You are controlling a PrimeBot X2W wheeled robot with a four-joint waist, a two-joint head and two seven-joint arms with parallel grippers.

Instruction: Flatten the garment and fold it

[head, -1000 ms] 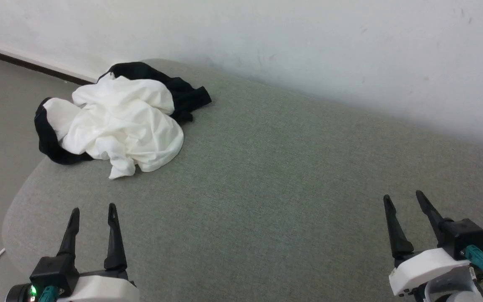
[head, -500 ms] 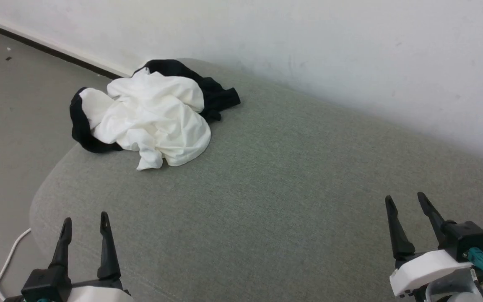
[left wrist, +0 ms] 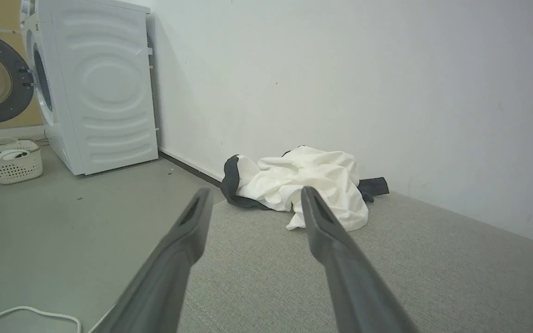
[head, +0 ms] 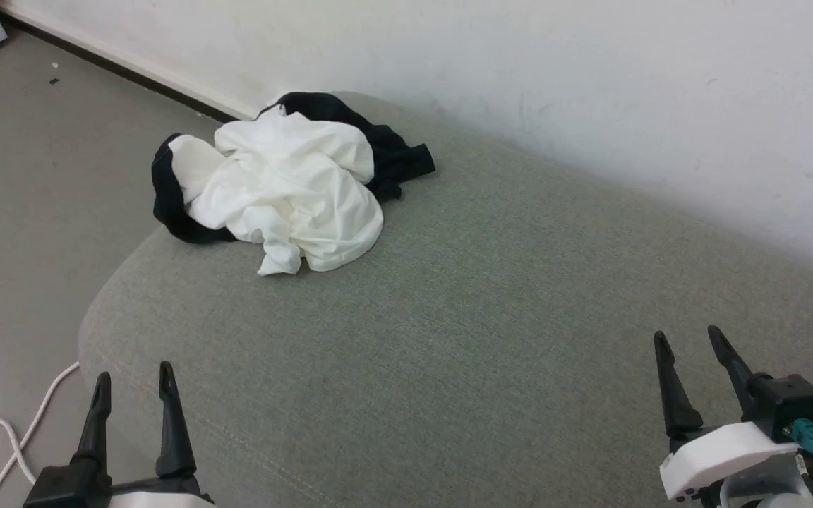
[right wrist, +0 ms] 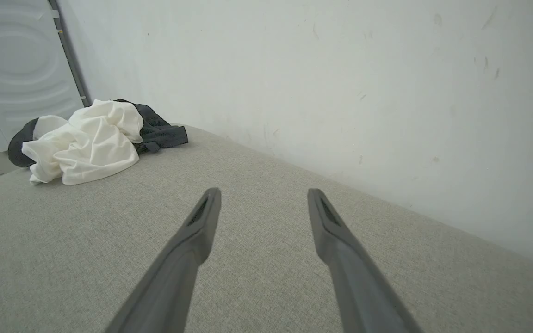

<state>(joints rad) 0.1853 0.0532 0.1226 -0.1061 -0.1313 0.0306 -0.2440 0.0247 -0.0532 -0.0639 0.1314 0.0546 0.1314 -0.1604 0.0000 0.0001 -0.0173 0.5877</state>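
Hovering at the near edge of the grey fabric tabletop (head: 491, 339), the left claw (head: 133, 372) and right claw (head: 686, 334) both gape wide, empty. Well ahead of the left claw, at the far corner by the wall, the garment (head: 293, 190) lies crumpled, white with black edges. Farther off on the floor, a pale basket (left wrist: 14, 170) holds items too small to make out.

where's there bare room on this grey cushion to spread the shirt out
The grey cushion is bare from the shirt rightward along the wall and forward to the left gripper and right gripper. Crowded only at its far left corner, where the shirt lies crumpled.
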